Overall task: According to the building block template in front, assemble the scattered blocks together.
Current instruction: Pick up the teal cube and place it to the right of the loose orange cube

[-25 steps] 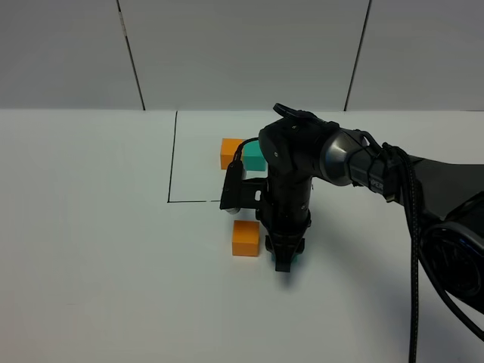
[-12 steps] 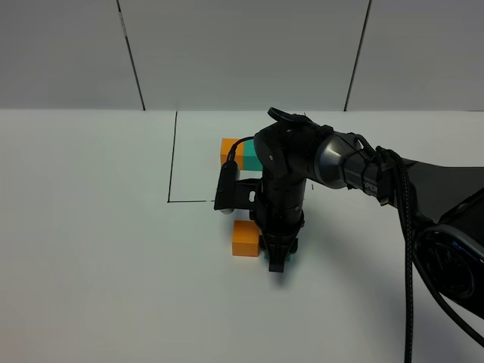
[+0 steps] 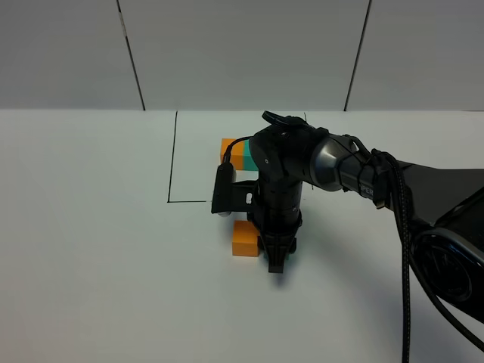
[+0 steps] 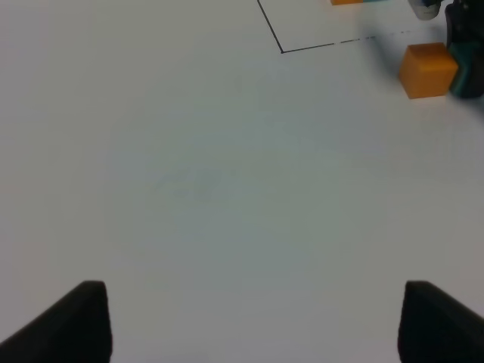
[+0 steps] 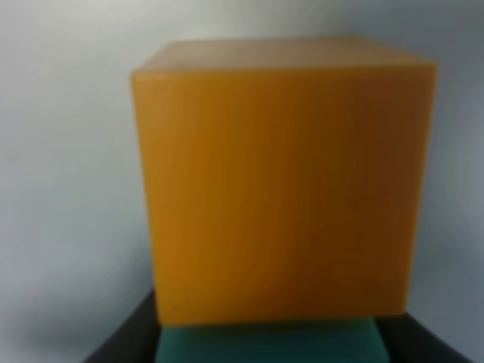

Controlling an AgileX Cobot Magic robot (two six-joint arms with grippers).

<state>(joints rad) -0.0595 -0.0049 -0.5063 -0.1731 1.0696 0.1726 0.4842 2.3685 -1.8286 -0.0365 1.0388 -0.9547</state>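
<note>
The orange scattered block (image 3: 243, 238) sits on the white table just in front of the black outline. My right gripper (image 3: 277, 259) points down right beside it. In the right wrist view the gripper (image 5: 268, 349) is shut on the teal-green block (image 5: 268, 342), which touches the orange block (image 5: 280, 189). The arm hides the teal block from above. The template (image 3: 232, 152) stands inside the outline, its teal half partly hidden by the arm. My left gripper (image 4: 257, 325) is open and empty over bare table, far from the orange block (image 4: 427, 69).
A black line outline (image 3: 171, 170) marks a square area at the back of the white table. A grey panelled wall (image 3: 242, 53) rises behind it. The right arm (image 3: 355, 170) stretches in from the right.
My right gripper has moved left with the teal-green block, closing the gap until it meets the orange block. The orange block and the template have stayed put.
</note>
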